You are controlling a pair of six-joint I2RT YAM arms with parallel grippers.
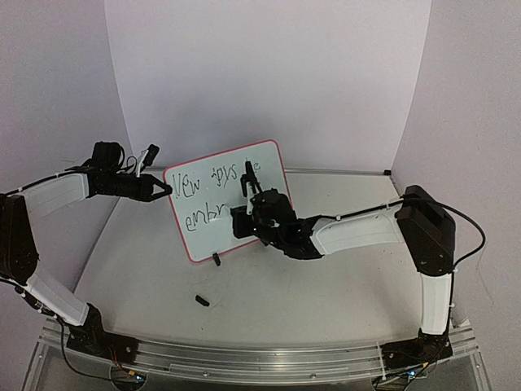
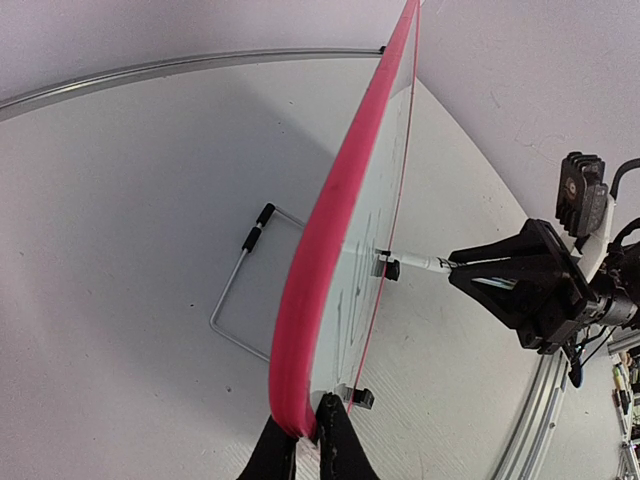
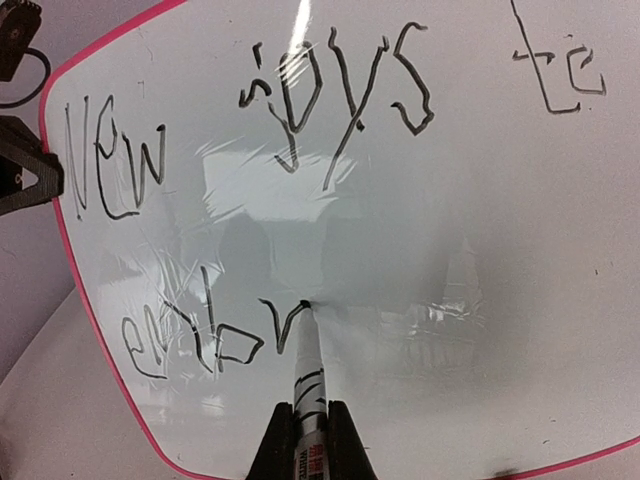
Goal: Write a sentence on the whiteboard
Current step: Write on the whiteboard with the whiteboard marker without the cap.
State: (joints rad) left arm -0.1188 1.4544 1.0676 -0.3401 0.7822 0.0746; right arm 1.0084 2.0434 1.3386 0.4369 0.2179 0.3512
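**Marker tip pressed to the whiteboard (image 1: pixel 269 167)**
The whiteboard is stood on the tabletop (image 1: pixel 326 277), its left edge pinched by the clenched left fingers (image 2: pixel 345 455). A marker (image 3: pixel 307 375) is grasped by the right fingers (image 3: pixel 272 450), tip touching the sentence (image 3: pixel 345 105) just after "embr", below "New joys to".

Glossy, smooth, reflective whiteboard (image 3: pixel 450 230) face; shiny pink plastic rim (image 2: pixel 330 250); matt, finely textured table (image 1: pixel 326 301); bare metal rail (image 1: pixel 260 358)

Cap (image 1: pixel 202 300), perhaps, on table (image 1: pixel 342 285) before whiteboard (image 1: pixel 220 195)
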